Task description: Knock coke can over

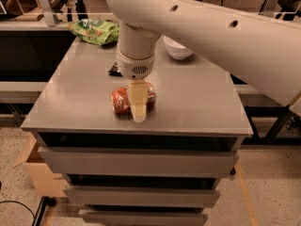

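Likely light, slick and thin-walled, the coke can point(120, 101) lies on its side near the tabletop's point(202, 102) front edge, just behind the end effector point(137, 105), which is fully open; nudging its wall should suit better than squeezing.

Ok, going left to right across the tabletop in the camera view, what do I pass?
From the left: green chip bag at the back → coke can, on its side near the front edge, with the end effector down right in front of it → white bowl toward the back.
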`<control>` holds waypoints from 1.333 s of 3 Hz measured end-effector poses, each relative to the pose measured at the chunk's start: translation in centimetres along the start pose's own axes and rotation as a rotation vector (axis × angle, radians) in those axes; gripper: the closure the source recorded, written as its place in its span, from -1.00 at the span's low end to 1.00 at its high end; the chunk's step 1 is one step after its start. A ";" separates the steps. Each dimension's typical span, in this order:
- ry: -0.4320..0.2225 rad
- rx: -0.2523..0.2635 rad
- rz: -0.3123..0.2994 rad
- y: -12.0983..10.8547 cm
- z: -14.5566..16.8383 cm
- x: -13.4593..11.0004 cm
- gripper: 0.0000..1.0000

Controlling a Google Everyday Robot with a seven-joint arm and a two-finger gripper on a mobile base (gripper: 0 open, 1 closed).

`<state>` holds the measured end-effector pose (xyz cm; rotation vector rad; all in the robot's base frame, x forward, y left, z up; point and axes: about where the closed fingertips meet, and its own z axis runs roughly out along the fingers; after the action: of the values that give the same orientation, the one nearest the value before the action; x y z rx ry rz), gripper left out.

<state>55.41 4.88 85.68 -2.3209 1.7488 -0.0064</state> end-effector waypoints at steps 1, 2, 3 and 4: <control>0.002 0.028 0.024 0.3 -0.6 0.8 -1.00; 0.002 0.076 0.065 1.2 -2.5 2.5 -1.00; 0.003 0.126 0.111 2.2 -4.6 4.5 -1.00; -0.011 0.184 0.175 3.4 -7.0 7.6 -1.00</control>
<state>53.32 -4.54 90.81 -2.0303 1.8554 -0.1188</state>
